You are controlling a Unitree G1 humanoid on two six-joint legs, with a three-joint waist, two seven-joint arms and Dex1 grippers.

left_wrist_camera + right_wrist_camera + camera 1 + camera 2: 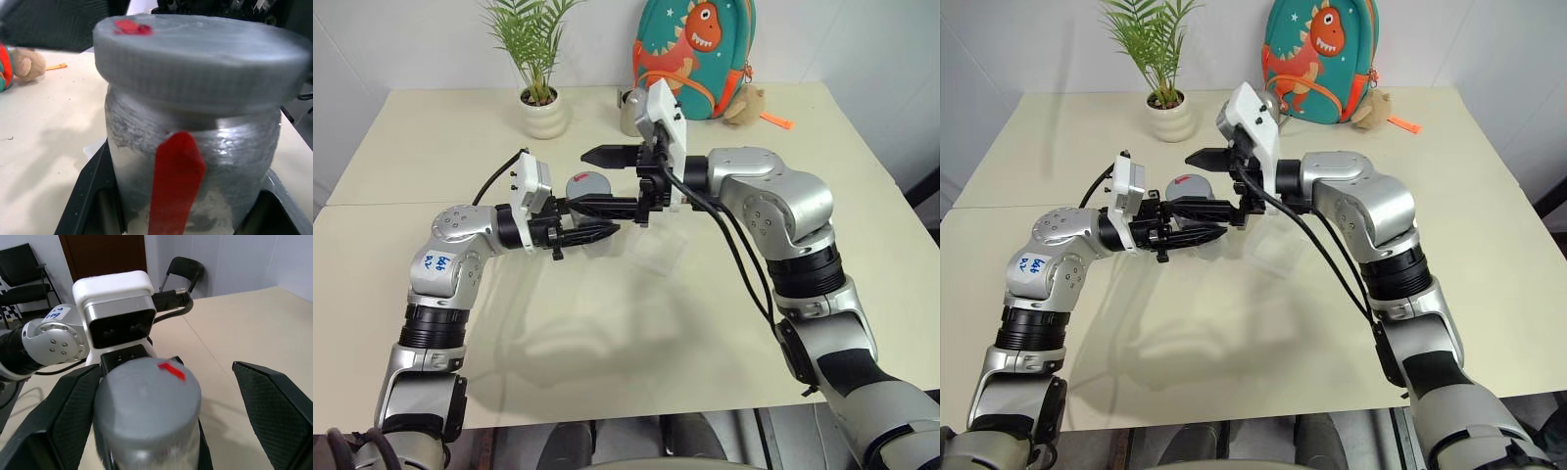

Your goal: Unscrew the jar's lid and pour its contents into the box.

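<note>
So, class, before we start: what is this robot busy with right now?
The left end effector is shut on the jar, holding it above the table with the grey lid still on. The right end effector is open, its fingers on either side of the lid and not yet closed on it. The clear box lies on the table below them.

Matt grey ribbed lid [195, 63] on a frosted clear plastic jar [195, 166].
</note>
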